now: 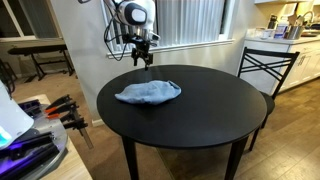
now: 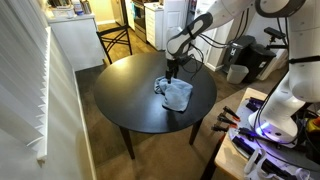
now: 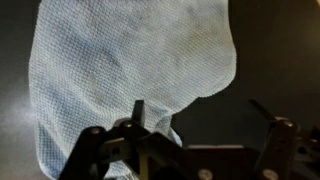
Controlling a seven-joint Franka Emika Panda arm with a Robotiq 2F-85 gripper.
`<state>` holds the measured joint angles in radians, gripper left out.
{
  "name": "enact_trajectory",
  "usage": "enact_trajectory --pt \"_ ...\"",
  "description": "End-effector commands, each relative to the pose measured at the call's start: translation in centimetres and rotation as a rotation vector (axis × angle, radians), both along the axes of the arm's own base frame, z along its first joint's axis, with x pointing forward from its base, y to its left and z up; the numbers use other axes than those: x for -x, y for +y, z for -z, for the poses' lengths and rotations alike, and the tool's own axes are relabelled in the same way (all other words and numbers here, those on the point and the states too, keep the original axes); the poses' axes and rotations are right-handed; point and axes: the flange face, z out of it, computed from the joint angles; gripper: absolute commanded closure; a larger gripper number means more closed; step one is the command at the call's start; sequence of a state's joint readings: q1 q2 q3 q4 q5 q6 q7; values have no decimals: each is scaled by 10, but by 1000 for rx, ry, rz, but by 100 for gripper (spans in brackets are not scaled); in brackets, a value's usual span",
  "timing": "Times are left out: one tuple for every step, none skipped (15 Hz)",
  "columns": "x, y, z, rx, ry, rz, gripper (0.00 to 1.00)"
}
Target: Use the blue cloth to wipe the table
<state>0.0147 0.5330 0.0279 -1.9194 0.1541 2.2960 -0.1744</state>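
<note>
While pincer hangs spread above blue cloth, crumpled on round black table.

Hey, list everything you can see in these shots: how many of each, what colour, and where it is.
table: one, black, round, centre of both exterior views
cloth: one, blue, crumpled on the table top, on the arm's side
chair: one, black frame, at the table's edge
clamps: a few, black and orange, low beside the table
arm: one, white, reaching over the table
claw: one, black, open, over the cloth's edge
</note>
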Motion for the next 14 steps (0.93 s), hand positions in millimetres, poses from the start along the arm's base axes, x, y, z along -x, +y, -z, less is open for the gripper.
enact_trajectory --pt "-11 -18 76 -18 5 30 0" --pt "-13 -23 91 13 -5 38 0" --pt "-15 -27 101 36 -16 38 0" --pt "-18 -30 107 51 -29 31 0" --pt "-21 -32 112 66 -40 21 0" --pt "-24 -33 116 84 -48 8 0" --pt "-26 -33 118 98 -53 -4 0" --pt "-29 -33 120 107 -53 -17 0" --pt "-31 -33 121 117 -53 -29 0" --pt "-32 -34 123 130 -43 -50 0" --pt "-33 -34 125 139 -44 -69 25" --pt "-32 -35 128 148 -32 -85 26" --pt "-32 -35 131 148 -24 -98 33" --pt "-32 -35 135 153 -19 -104 40"
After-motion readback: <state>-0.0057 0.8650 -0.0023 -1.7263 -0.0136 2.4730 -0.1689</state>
